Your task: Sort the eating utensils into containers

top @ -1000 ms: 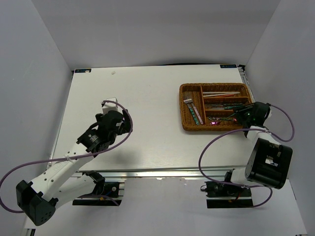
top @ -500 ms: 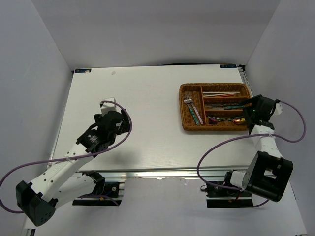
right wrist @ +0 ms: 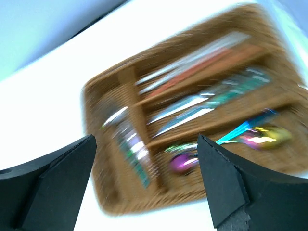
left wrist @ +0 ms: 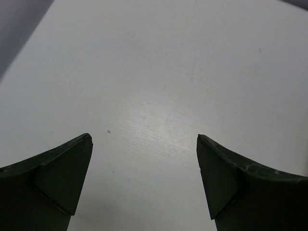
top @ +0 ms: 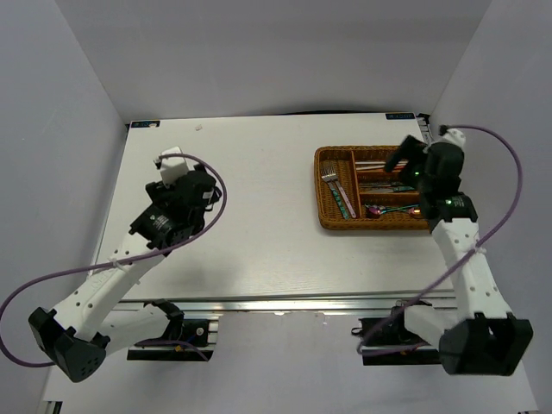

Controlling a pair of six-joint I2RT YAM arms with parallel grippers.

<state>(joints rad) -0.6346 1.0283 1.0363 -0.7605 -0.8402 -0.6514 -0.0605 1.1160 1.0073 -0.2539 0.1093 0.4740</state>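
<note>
The brown wicker tray (top: 318, 185) sits at the table's right. Its crosswise section holds forks (top: 339, 191). Its three slots hold chopsticks (top: 379, 164), knives (top: 388, 184) and spoons (top: 379, 209), one of them gold (top: 417, 210). My right gripper (top: 404, 158) hangs open and empty above the tray's right end. In its blurred wrist view, the right gripper (right wrist: 146, 139) frames the tray (right wrist: 113, 202), a purple-bowled spoon (right wrist: 182, 161) and the gold spoon (right wrist: 269, 134). My left gripper (top: 171, 166) is open over bare table at the left. The left gripper (left wrist: 144, 139) holds nothing.
White walls close in the table on the left, back and right. The tray lies close to the table's right edge (top: 434, 164). A purple cable (top: 509, 185) loops beside the right arm.
My right gripper has opened and risen from the tray's near right corner toward the back; a gold spoon now lies in the nearest slot. The left arm has swung farther back and left.
</note>
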